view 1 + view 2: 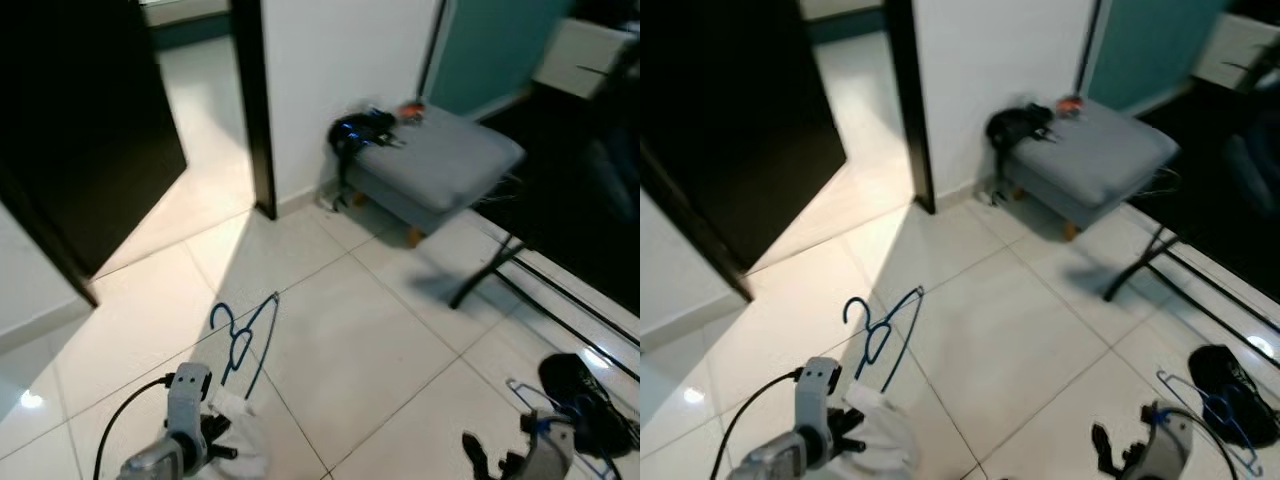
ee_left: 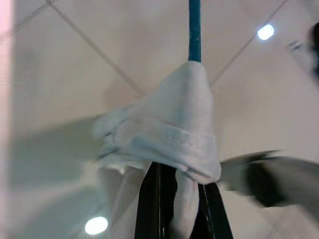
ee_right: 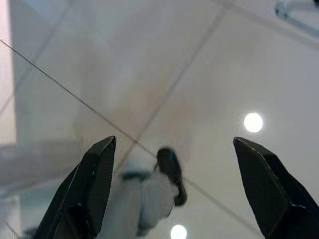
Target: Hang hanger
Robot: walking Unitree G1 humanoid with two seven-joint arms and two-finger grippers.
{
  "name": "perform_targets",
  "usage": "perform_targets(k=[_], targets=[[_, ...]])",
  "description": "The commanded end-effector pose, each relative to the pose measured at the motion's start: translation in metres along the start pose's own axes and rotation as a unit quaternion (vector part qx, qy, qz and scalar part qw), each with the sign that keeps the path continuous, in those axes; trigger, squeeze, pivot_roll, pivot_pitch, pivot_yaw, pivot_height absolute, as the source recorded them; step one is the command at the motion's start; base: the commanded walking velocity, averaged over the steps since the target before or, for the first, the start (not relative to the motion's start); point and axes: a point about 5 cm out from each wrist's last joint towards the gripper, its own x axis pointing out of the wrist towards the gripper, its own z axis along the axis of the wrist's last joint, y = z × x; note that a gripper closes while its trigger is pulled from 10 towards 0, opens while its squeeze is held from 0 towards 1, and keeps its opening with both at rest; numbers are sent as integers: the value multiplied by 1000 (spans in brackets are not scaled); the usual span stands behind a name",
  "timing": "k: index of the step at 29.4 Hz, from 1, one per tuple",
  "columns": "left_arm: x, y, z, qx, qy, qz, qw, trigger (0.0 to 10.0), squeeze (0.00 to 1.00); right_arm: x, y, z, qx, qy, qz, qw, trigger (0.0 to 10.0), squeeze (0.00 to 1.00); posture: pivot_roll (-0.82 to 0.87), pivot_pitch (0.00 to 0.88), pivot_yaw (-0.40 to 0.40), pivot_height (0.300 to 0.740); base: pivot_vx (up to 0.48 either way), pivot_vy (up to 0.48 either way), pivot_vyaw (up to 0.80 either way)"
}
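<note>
From the head, my left gripper carries the blue hanger, its long axis running forward and up from my jaws. At the left wrist, jaws are pinched on white cloth wrapping it. My right gripper gapes empty

Two silver arms showing, each ending in black fingers.
A black cable is looping along the left arm; by the right arm a blue hanger is lying on the floor.
</note>
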Motion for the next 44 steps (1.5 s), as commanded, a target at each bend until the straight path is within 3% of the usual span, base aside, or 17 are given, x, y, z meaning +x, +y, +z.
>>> perform_targets(k=[1,11,17,21,28,32,37,39,44], targets=[[1,2,3,15,4,8,1000,10000,0,-1,-1,-5,-12,12,4,1000,10000,0,-55,150,56,740,0,0,-788],[7,-5,11,33,-5,26,999,10000,0,13,19,-10,-30,25,25,999,10000,0,-54,121,36,740,0,0,-788],[9,-7,11,34,-8,51,998,10000,0,20,19,-26,-34,51,23,998,10000,0,-37,92,10,740,0,0,-788],[9,-7,9,43,-9,81,996,10000,0,24,23,-29,-60,70,30,995,10000,0,-4,60,-28,740,0,0,0],[3,10,7,107,16,131,985,10000,0,28,23,-28,-100,81,29,991,10000,0,31,0,-49,740,0,0,0],[-3,19,13,170,0,114,979,10000,0,27,24,-34,-114,75,20,990,10000,0,42,0,-42,740,0,0,0],[-7,26,27,193,-30,87,977,10000,0,23,28,-43,-90,62,22,994,10000,0,57,0,-30,740,0,0,0],[-7,27,21,220,-1,58,974,10000,0,20,32,-51,-96,73,33,992,10000,0,48,0,-1,740,0,0,0],[-8,22,-8,181,56,63,980,10000,0,15,37,-65,-96,88,50,990,10000,0,34,0,27,740,0,0,0]])
